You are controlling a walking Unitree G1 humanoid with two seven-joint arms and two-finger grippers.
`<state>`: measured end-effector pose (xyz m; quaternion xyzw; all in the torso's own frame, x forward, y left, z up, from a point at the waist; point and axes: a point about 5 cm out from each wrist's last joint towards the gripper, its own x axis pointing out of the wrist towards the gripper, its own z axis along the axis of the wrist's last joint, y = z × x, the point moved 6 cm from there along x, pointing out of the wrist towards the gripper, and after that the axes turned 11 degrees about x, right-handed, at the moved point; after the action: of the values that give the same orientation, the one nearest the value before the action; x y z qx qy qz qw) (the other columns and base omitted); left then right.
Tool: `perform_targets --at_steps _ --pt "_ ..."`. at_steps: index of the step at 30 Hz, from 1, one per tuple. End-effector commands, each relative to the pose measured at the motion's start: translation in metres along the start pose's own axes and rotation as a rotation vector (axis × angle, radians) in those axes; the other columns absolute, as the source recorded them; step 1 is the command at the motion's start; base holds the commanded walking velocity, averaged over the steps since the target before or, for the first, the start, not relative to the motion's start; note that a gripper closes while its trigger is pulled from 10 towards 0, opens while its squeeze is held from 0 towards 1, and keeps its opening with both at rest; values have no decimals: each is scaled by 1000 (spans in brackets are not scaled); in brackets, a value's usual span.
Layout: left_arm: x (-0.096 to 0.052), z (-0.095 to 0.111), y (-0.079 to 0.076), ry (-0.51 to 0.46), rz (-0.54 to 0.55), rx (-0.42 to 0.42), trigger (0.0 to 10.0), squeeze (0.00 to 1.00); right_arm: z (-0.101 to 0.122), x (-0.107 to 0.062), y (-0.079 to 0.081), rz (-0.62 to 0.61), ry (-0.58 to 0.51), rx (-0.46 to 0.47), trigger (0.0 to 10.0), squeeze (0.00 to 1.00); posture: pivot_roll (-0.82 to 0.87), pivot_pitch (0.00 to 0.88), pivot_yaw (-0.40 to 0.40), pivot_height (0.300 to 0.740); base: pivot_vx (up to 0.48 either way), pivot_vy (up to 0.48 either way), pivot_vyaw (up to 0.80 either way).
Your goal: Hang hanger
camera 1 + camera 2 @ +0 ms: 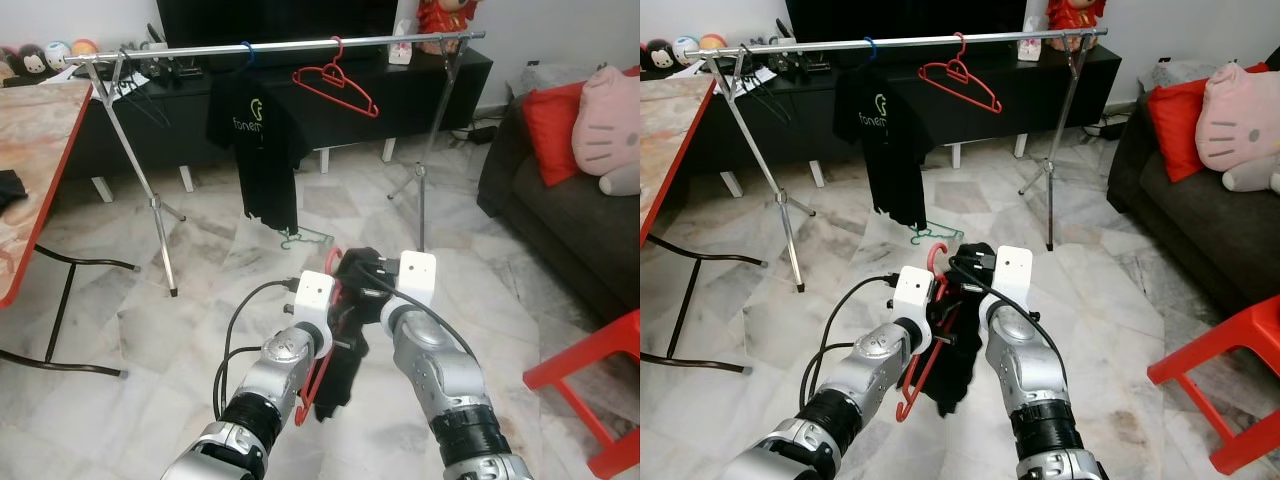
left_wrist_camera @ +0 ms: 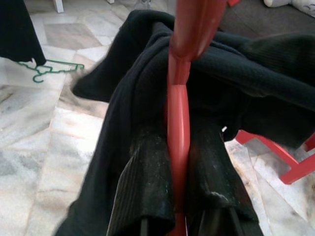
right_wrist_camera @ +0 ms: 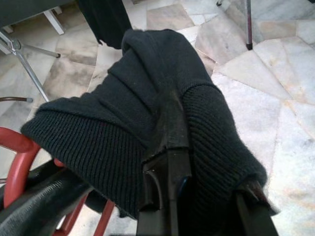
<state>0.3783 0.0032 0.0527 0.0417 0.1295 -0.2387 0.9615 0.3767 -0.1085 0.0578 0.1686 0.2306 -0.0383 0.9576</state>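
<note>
A red plastic hanger (image 1: 318, 385) with a black knit garment (image 1: 345, 340) bunched over it hangs low in front of me, over the floor. My left gripper (image 2: 178, 135) is shut on the hanger's red bar (image 2: 178, 113), one finger on each side, with knit cloth hanging beyond both bare fingers. My right gripper (image 3: 206, 147) is pushed into the same garment (image 3: 147, 98) from the other side, one finger on top of the cloth it pinches, the other under it. The metal clothes rail (image 1: 280, 45) stands about two metres ahead, well above both grippers.
On the rail hang an empty red hanger (image 1: 335, 78) and a black T-shirt (image 1: 258, 140). A green hanger (image 1: 300, 238) lies on the marble floor beneath. A table (image 1: 30, 150) is on the left, a dark sofa (image 1: 560, 200) and a red chair (image 1: 600, 380) on the right.
</note>
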Motion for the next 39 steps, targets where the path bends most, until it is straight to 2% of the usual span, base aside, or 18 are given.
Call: perform_targets --at_steps 1,4,7,12,19,23,26,27,28,29,30,39 --pt "8 32 -12 -91 -5 -35 10000 0 -1 -3 -6 -4 13 30 10000 0 -78 0 -53 740 0 0 0" --pt "9 33 -18 -97 -39 -54 10000 0 -2 -7 10 76 12 8 10000 0 -78 0 -53 740 0 0 0" --pt "9 29 -30 -84 -104 -35 10000 0 0 -9 18 108 9 3 10000 0 -75 0 -53 740 0 0 0" --pt "8 27 -37 -80 -128 -34 10000 0 -1 -10 26 142 17 -20 10000 0 -77 0 -55 740 0 0 0" --pt "8 33 -34 -108 -116 -43 10000 0 1 -12 28 158 5 -23 10000 0 -75 0 -55 740 0 0 0" --pt "9 37 -24 -126 -68 -55 10000 0 0 -13 23 132 6 -22 10000 0 -75 0 -55 740 0 0 0" --pt "9 38 -24 -132 -72 -57 10000 0 -2 -12 20 125 14 -20 10000 0 -75 0 -55 740 0 0 0" --pt "9 39 -24 -133 -72 -57 10000 0 -3 -12 21 127 15 -20 10000 125 -75 0 -55 740 0 0 0" --pt "9 39 -25 -135 -74 -59 10000 0 -3 -12 21 131 16 -20 10000 722 -75 0 -55 740 0 0 0" --pt "8 39 -25 -137 -74 -61 10000 0 -3 -12 22 133 17 -21 10000 722 -75 0 -55 740 0 0 0" --pt "8 39 -25 -138 -74 -61 10000 0 -3 -13 22 135 18 -21 10000 1000 -75 0 -55 740 0 0 0" --pt "7 51 -22 -203 -61 -97 10000 0 -6 -15 21 136 26 -23 10000 1000 -80 0 -56 740 0 0 0"
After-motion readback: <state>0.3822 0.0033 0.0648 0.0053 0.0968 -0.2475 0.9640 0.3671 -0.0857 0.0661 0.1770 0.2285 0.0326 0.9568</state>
